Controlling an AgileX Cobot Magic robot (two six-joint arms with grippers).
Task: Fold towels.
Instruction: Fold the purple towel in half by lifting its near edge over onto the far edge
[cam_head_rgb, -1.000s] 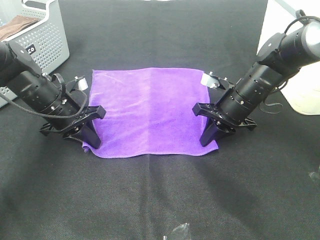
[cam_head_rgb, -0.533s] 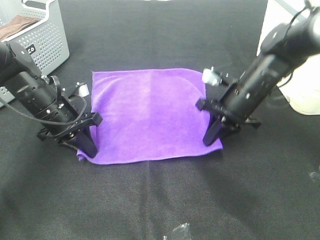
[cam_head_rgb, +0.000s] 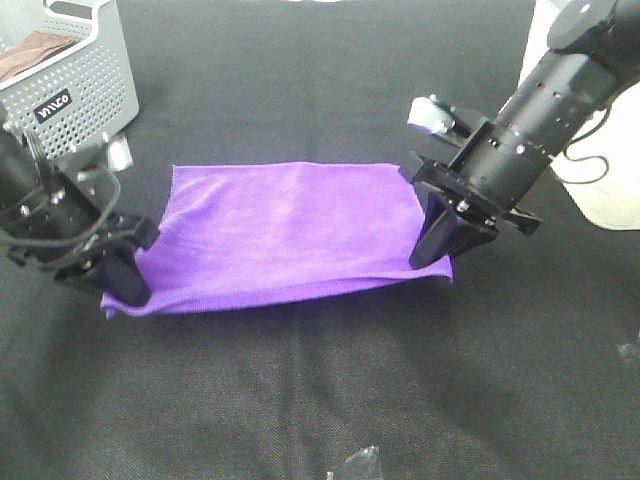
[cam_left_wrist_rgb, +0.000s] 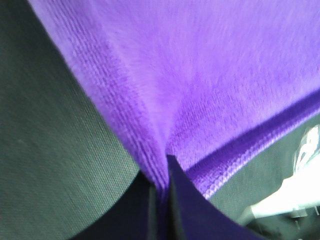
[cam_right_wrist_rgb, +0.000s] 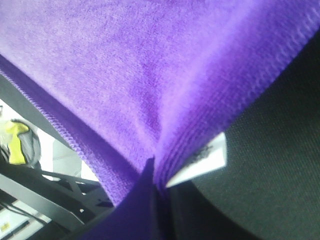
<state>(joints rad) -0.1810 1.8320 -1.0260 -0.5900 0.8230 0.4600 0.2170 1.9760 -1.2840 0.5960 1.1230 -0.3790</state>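
Observation:
A purple towel (cam_head_rgb: 280, 235) hangs stretched between my two grippers above the black table; its far edge still rests on the cloth. My left gripper (cam_head_rgb: 125, 290) is shut on the towel's near left corner, and the left wrist view shows the fabric (cam_left_wrist_rgb: 200, 90) pinched between its black fingertips (cam_left_wrist_rgb: 175, 205). My right gripper (cam_head_rgb: 440, 255) is shut on the near right corner. The right wrist view shows the purple fabric (cam_right_wrist_rgb: 125, 75) with its white label (cam_right_wrist_rgb: 200, 162) pinched in the jaws.
A grey perforated basket (cam_head_rgb: 65, 85) holding a brown cloth (cam_head_rgb: 30, 55) stands at the back left. A white object (cam_head_rgb: 600, 190) sits at the right edge. Small clear scraps (cam_head_rgb: 355, 462) lie on the black table cover (cam_head_rgb: 320, 400) near the front.
Both grippers have risen and pulled the near edge of the towel up off the table. The left arm has moved left, the right arm back, and the towel is now stretched between them.

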